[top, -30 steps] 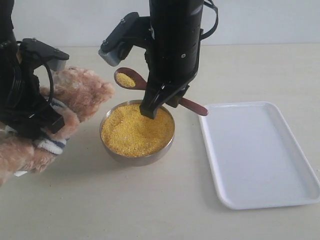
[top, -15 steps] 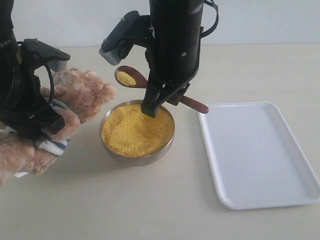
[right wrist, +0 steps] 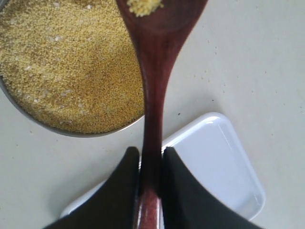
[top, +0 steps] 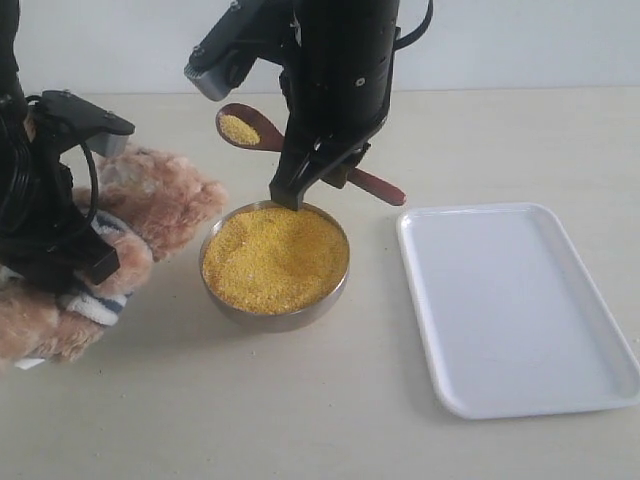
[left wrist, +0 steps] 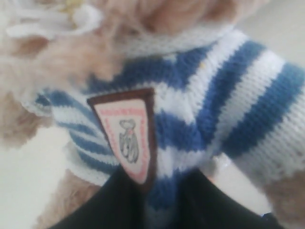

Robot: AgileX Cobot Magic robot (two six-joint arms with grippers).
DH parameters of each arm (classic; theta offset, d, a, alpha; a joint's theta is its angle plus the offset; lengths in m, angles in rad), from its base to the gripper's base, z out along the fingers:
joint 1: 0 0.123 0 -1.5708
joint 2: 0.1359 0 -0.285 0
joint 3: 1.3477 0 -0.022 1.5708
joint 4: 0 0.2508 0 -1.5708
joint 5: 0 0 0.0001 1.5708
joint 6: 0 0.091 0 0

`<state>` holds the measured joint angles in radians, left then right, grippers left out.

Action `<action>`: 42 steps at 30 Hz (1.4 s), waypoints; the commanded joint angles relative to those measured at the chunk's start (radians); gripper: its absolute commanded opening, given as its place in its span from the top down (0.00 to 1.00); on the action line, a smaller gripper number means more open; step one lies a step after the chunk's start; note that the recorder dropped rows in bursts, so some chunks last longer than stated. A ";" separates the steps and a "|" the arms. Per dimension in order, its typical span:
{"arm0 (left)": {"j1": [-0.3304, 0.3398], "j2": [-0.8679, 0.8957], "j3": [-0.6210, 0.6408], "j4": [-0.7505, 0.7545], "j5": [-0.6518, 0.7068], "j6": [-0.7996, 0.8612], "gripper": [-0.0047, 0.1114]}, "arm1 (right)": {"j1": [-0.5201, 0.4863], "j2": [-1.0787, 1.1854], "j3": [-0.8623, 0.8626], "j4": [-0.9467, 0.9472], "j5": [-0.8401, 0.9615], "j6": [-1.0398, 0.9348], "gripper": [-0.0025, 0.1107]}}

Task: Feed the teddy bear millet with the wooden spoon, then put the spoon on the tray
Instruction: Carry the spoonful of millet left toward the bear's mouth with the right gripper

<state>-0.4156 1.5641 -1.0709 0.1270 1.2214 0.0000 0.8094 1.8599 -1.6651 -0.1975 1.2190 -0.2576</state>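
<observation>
We see the right gripper (right wrist: pixel 150 160) pressed together on the handle of the wooden spoon (right wrist: pixel 153 90), pinching it about midway along, with the spoon lifted clear above the far rim of the metal bowl (top: pixel 275 322) that holds the millet (top: pixel 275 258). A small heap of grain sits in the spoon's oval. The spoon's long axis runs from the tray (top: pixel 520 310) side towards the teddy bear (top: pixel 160 200), loaded end leading, so the bear lies straight off the tip, on the left of the exterior view and somewhat lower, with open air between them. The left gripper (left wrist: pixel 159 202) is clamped on the bear's striped shirt just under the chest badge (left wrist: pixel 126 140) and props it up facing the bowl. We judge that the right arm, the one nearer the gap, has to carry the spoon along its own axis to the bear's muzzle and hold it level, or grain may spill
</observation>
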 commanded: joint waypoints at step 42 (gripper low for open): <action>-0.027 -0.016 0.002 -0.058 0.000 0.043 0.93 | 0.038 -0.013 -0.011 0.092 0.002 -0.046 0.98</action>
<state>-0.4376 1.5606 -1.0694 0.0757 1.2214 0.0390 0.8491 1.8599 -1.6673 -0.1157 1.2207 -0.2950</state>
